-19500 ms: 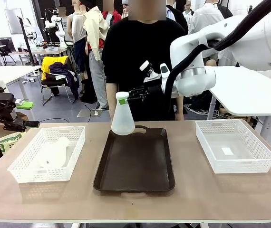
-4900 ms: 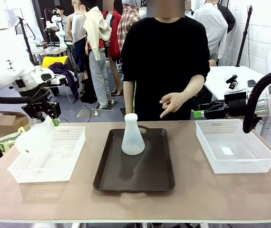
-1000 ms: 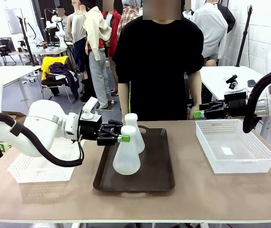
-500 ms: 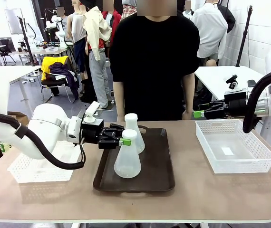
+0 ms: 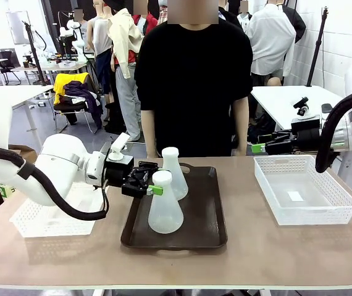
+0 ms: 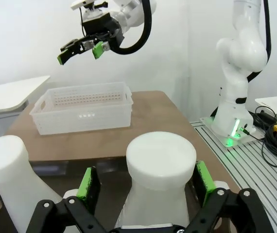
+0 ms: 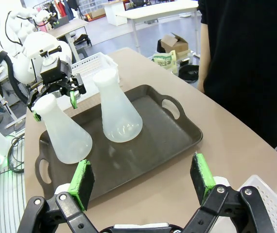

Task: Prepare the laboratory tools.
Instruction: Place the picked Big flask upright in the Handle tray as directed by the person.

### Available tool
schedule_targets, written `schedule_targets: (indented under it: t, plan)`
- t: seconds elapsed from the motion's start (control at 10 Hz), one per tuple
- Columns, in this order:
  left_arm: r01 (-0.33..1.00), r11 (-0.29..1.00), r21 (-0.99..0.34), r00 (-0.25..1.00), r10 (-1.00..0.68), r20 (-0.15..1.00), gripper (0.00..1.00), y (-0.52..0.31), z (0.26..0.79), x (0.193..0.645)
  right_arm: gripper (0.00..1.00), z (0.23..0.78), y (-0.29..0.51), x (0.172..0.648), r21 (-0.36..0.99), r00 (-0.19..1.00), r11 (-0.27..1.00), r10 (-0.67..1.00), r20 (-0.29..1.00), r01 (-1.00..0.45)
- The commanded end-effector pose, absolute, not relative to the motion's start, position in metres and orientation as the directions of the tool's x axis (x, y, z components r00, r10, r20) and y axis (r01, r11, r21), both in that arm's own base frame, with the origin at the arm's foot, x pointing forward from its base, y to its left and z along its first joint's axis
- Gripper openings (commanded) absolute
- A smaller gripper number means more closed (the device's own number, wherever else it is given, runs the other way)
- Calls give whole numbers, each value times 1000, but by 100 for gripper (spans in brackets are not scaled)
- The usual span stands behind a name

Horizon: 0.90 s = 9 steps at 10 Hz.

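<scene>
Flasks (image 5: 165, 206) stand upright on tray (image 5: 204, 222), seemingly.

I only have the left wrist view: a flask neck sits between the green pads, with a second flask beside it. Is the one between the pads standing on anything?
Observer: Yes. In the front view the near flask stands upright on the dark tray, toward its left side.
Operator: And the second one?
Observer: The far flask stands upright on the same tray, behind the near one. The right wrist view shows a small gap between their bases.
Operator: Is anyone reaching in?
Observer: No. The person stands at the table's far side with arms hanging down.
</scene>
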State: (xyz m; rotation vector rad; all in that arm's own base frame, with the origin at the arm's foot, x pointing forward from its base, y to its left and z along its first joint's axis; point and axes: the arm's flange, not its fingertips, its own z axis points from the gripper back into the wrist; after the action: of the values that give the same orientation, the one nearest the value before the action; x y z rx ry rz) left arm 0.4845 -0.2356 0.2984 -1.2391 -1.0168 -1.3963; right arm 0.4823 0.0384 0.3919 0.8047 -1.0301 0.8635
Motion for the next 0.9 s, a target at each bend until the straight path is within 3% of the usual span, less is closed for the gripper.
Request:
schedule_targets:
  t: [0.0,0.8]
  plan:
    - [981,-182,-60,28,-178,984,100,-231,301,480,100,392,38,482,152,267,435,215,940,-887]
    - [984,-171,-55,27,-159,987,100,-226,294,480,100,392,38,482,152,267,435,215,940,-887]
